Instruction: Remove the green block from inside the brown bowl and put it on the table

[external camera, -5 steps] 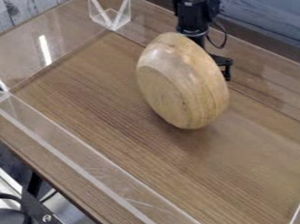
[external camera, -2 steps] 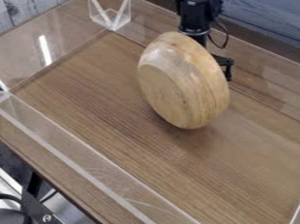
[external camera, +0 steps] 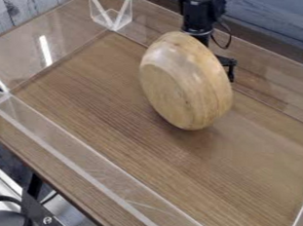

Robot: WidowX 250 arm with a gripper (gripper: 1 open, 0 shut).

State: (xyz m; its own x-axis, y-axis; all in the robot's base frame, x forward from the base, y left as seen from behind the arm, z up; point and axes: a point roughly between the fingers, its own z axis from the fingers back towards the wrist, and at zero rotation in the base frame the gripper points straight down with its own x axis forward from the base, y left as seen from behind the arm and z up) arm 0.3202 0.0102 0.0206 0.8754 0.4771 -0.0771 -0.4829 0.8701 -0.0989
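Wooden bowl (external camera: 185,80) tipped up on its edge on the counter (external camera: 102,111), rounded underside and small flat base turned toward the camera, grain visible. Its upper rim meets the black arm coming down from the top of the view. Jaws (external camera: 199,35) point straight down at the far rim of the bowl, one fingertip showing to the right of the bowl, the other hidden behind the wood; spread open, though any contact with the rim cannot be seen. Green block not visible: the bowl's hollow faces away, on the far side below the jaws, so its place cannot be told. Clear acrylic walls (external camera: 61,138) edge the counter, well in front of and left of the jaws
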